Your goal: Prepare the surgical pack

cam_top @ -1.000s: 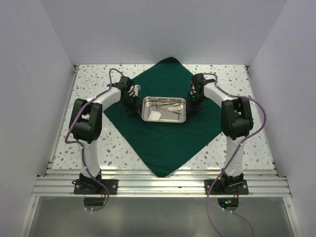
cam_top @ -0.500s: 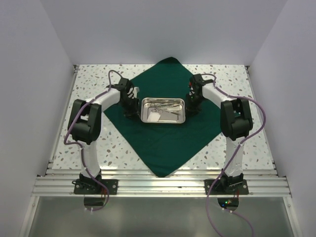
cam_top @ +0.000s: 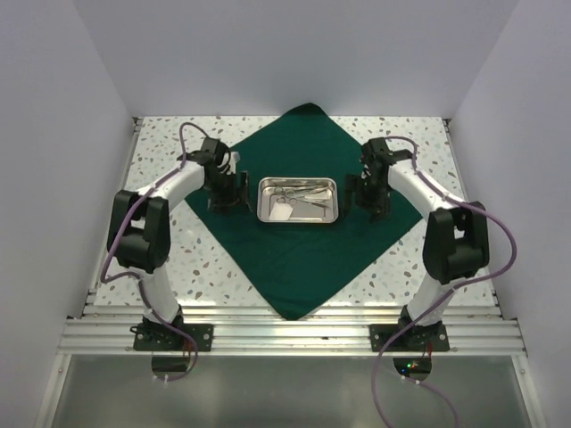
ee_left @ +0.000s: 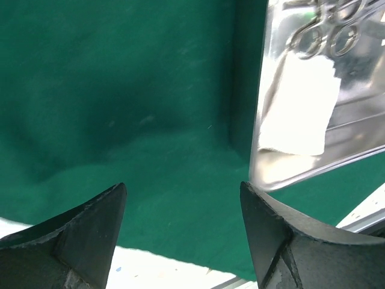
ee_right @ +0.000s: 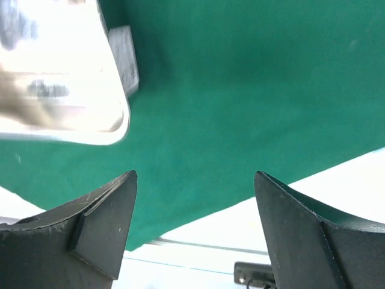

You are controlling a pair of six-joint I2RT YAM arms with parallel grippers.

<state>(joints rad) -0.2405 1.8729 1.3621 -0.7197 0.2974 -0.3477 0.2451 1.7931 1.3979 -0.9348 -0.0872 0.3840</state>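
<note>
Flanking the steel tray (cam_top: 326, 212) at frame centre on the green drape (cam_top: 303, 263), left gripper (ee_left: 183, 188) and right gripper (ee_right: 195, 176) gape wide, empty. Advice: pinch drape corners only; fold without nudging tray.
</note>
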